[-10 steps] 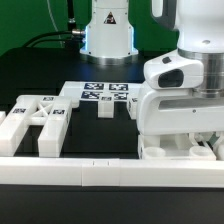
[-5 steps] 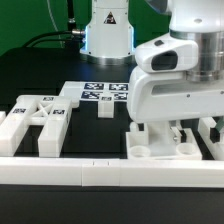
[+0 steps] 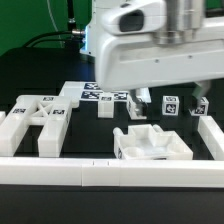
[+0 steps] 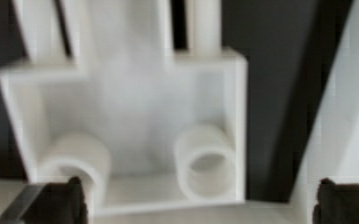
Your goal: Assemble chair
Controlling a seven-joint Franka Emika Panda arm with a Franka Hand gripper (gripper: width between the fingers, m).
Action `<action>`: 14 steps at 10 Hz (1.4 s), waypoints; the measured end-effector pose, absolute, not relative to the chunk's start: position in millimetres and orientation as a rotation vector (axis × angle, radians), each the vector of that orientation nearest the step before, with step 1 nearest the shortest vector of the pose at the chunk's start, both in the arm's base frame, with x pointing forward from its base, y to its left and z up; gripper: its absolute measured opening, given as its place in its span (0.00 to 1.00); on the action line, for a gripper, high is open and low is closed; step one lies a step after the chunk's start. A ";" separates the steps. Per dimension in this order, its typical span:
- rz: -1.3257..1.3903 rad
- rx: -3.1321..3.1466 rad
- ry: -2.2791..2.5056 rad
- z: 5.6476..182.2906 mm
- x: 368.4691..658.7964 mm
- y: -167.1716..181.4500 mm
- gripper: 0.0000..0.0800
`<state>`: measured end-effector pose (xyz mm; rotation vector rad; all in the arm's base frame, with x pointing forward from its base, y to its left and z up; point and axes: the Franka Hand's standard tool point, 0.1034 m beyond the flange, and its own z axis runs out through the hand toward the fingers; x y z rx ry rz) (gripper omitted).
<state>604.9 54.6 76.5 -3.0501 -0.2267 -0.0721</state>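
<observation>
The white moulded-plastic seat block [image 3: 150, 143], boxy, smooth and hollow with two round sockets [image 4: 208, 165], lies on the black table [image 3: 30, 75] just behind the long white front rail [image 3: 100, 172]. The gripper [image 4: 197, 203] hangs above it, fingers spread, holding nothing. Half a second ago it sat low around the block; it has since lifted clear.

a black table [image 3: 88, 135] carries the loose parts — white tagged chair frames [image 3: 35, 122] at lower left of the exterior view, a socketed chair piece [image 3: 150, 143] at lower right, flat on the surface. the marker board [image 3: 108, 95] lies at centre, a short tagged post [image 3: 105, 109] just below it in frame — a white border rail [image 3: 60, 170] spans the bottom edge.
</observation>
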 end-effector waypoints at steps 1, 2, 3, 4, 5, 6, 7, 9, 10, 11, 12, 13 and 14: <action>-0.073 -3.047 -0.237 75.1 606.5 58.7 0.81; -0.072 -3.047 -0.239 74.8 606.3 58.8 0.81; -0.072 -3.048 -0.238 74.7 606.2 58.4 0.81; -0.071 -3.048 -0.238 74.5 606.0 58.5 0.81; -0.068 -3.048 -0.238 73.5 604.6 58.4 0.81; -0.076 -3.052 -0.210 69.7 595.5 57.4 0.81; -0.057 -3.055 -0.213 65.5 579.8 56.4 0.81; -0.048 -3.063 -0.244 60.6 560.9 45.9 0.81; -0.047 -3.067 -0.246 58.3 555.4 40.0 0.81; -0.049 -3.065 -0.251 58.6 557.5 42.9 0.81; -0.023 -3.063 -0.255 58.5 556.5 43.8 0.81; -0.012 -3.062 -0.255 58.0 555.3 43.8 0.81; 0.041 -3.057 -0.257 57.5 552.0 44.7 0.81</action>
